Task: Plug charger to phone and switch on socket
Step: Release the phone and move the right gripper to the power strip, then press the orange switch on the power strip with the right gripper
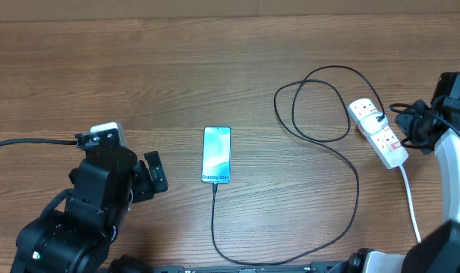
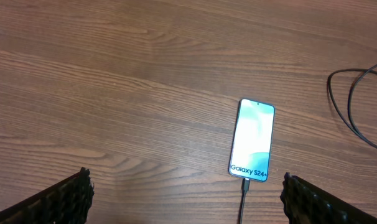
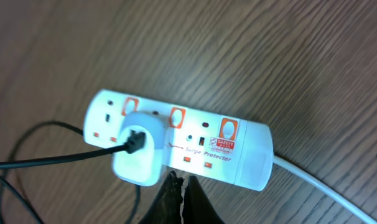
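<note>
Right wrist shows closed fingers (image 3: 167,202) by the socket's (image 3: 238,155) long edge (wood (image 3: 288,56) beyond).

Worktop (image 1: 139,76) is bare left of and beyond the phone (image 1: 216,155), a wide lane for a hand. On the right half the charger (image 1: 357,182) loops flat between phone and socket (image 1: 378,133), blocking low sweeps. A white cord (image 1: 410,201) trails from the socket's near end. Right gripper (image 3: 179,182), jaws closed, sits just beside the socket's long edge.
</note>
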`<action>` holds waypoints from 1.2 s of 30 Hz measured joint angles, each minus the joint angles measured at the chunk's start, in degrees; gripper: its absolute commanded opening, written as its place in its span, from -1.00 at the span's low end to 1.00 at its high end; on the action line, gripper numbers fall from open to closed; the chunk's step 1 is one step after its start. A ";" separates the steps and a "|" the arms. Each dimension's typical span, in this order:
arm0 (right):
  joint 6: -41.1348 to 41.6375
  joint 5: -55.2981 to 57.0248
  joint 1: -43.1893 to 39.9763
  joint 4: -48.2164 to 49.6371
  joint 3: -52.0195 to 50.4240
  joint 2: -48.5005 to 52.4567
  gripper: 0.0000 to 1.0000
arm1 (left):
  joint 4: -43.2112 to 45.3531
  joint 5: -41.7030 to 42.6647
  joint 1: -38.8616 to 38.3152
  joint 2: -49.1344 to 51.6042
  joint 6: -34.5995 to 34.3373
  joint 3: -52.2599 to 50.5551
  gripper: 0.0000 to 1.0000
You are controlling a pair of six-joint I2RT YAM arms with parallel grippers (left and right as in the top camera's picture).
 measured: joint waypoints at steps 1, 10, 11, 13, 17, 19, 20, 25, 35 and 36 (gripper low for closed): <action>-0.68 -0.55 -0.11 -0.11 0.00 1.11 -0.92 | -0.02 -0.02 0.44 0.00 0.00 0.00 0.99; -6.23 -6.16 -0.68 -6.73 3.48 11.72 -0.92 | -0.04 -0.39 8.09 -0.70 0.00 -0.09 0.99; -6.40 -6.36 -0.68 -7.54 4.66 12.59 -0.92 | -0.04 -0.39 8.66 -1.03 -0.02 -0.11 0.99; -7.19 -6.45 -0.68 -9.60 8.26 14.84 -0.92 | -0.04 -0.39 9.31 -1.99 -0.13 -0.11 0.99; -7.85 -6.67 -1.03 -12.50 14.99 17.97 -0.92 | -0.02 -0.39 9.38 -5.40 -0.17 -0.11 0.99; -8.02 -6.84 -1.44 -13.00 16.55 18.64 -0.92 | -0.04 -0.42 9.42 -7.48 -0.17 -0.13 0.99; -8.09 -6.84 -1.70 -13.03 16.96 18.88 -0.92 | -0.04 -0.39 9.62 -8.68 -0.17 -0.13 0.99; -8.66 -6.84 -3.28 -13.09 17.31 20.39 -0.92 | -0.04 -0.42 12.46 -15.02 -0.17 -0.11 0.99; -10.08 -8.44 -3.67 -13.31 17.77 23.37 -0.92 | -0.50 -0.42 14.19 -26.29 -0.20 -0.11 0.99; -10.16 -9.03 -3.67 -13.25 18.01 24.24 -0.92 | -0.50 -0.42 14.19 -27.15 -0.20 -0.11 0.99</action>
